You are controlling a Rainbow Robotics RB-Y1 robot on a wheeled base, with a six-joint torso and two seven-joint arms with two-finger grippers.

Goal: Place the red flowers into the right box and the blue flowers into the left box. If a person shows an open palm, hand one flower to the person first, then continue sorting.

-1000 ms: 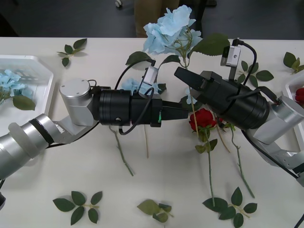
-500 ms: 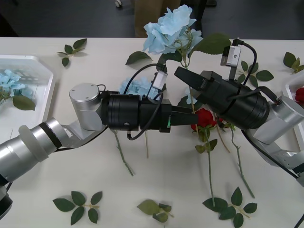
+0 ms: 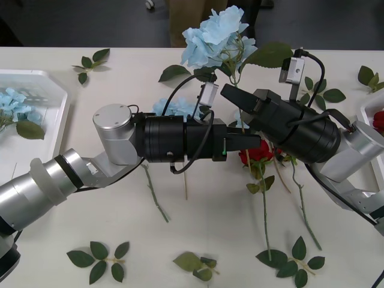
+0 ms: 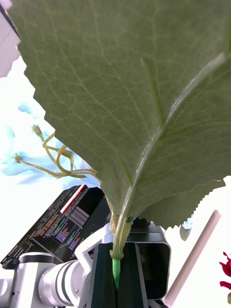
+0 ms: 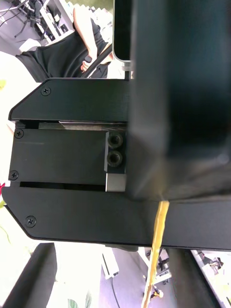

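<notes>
Right black two-finger gripper point(image 3: 231, 95): pinched on stem of raised pale sky-blue artificial hydrangea cluster point(image 3: 213, 36) at table centre | Left black gripper point(image 3: 255, 142): beside stem, fingers partly open | Red artificial rose point(image 3: 259, 151): lying below.

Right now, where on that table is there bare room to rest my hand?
Bare table lies between the left box and the left arm, and near the front edge beside the leaf sprigs. The middle is crowded: both end effectors meet over a red flower and stems.
</notes>
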